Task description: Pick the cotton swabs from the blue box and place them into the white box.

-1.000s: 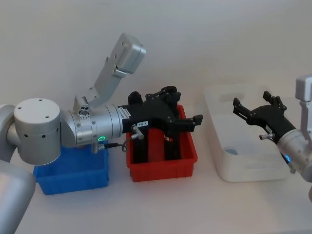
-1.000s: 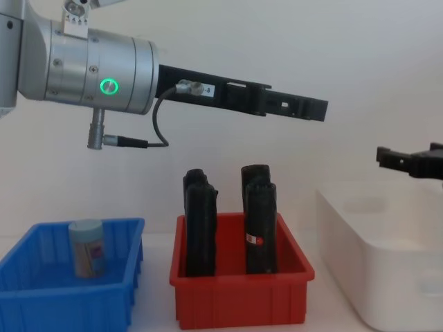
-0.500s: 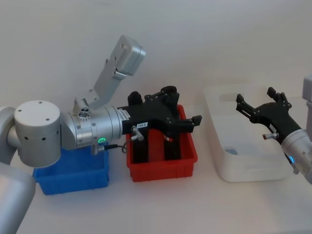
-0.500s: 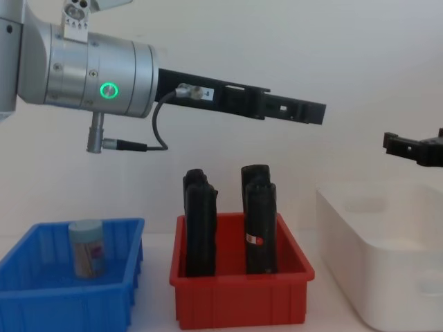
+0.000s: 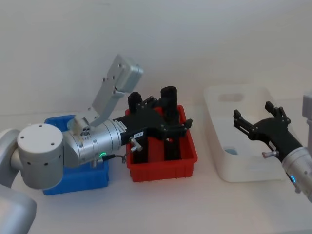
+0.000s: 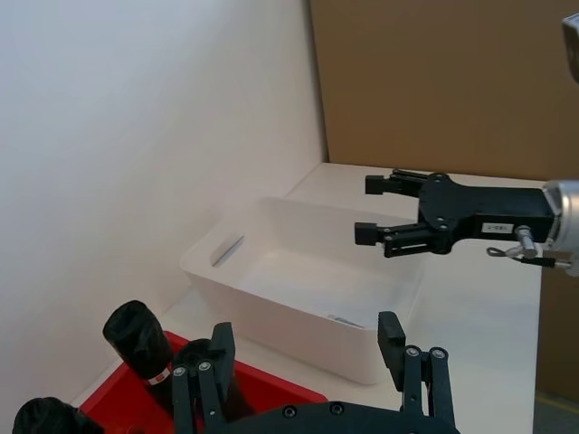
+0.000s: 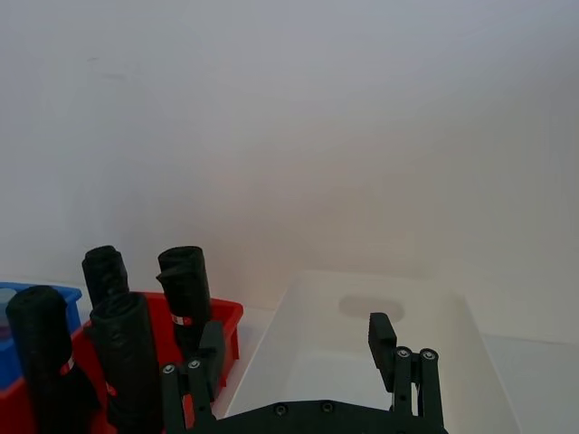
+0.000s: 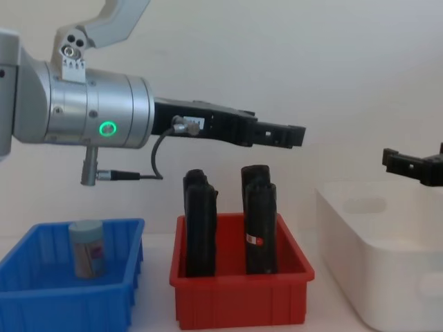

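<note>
In the blue box (image 8: 62, 304) one tub of cotton swabs (image 8: 87, 247) stands upright, down-left of my L claw (image 8: 280, 135), which hangs spread and empty above the red bin (image 8: 235, 301); R claw (image 5: 252, 113), also spread, is over the white box (image 8: 374, 277), so L arm is nearer.

A plain white wall (image 5: 195, 39) takes the upper half of the head view, with the white tabletop (image 5: 204, 204) below it (evenly lit, soft shadows). A flat brown panel (image 6: 434, 81) stands beyond the tabletop's edge.
</note>
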`<action>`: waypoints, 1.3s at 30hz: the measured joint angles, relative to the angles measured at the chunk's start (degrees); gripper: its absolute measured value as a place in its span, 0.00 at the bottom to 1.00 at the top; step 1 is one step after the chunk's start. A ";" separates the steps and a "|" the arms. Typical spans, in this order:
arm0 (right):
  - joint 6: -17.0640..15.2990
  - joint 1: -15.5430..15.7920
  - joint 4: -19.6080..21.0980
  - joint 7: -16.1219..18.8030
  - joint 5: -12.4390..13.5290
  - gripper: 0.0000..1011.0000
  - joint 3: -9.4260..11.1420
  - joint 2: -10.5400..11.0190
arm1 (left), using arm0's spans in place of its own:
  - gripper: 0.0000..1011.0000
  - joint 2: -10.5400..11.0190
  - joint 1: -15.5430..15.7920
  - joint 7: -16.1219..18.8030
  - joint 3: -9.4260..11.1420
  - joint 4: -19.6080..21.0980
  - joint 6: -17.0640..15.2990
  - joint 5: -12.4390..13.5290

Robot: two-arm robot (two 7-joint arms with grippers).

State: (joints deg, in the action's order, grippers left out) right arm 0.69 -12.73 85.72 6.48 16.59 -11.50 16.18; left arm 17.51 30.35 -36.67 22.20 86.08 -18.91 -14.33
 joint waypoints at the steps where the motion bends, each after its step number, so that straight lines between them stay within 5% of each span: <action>1: -0.16 0.86 0.99 -0.18 0.00 0.99 -0.10 0.21 | 0.99 0.08 -0.28 0.60 0.07 0.12 0.32 0.07; 22: -2.37 12.06 13.81 -2.40 -0.12 0.99 -1.33 2.86 | 0.99 2.04 -7.77 16.61 1.81 3.30 8.33 1.32; 39: -2.68 13.58 15.52 -2.69 -0.13 0.99 -1.44 3.16 | 0.99 3.52 -13.37 28.65 3.10 5.68 14.41 2.27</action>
State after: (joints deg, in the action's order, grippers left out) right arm -1.98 0.85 101.24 3.79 16.46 -12.94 19.33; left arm 21.04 16.98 -8.03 25.29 91.76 -4.51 -12.06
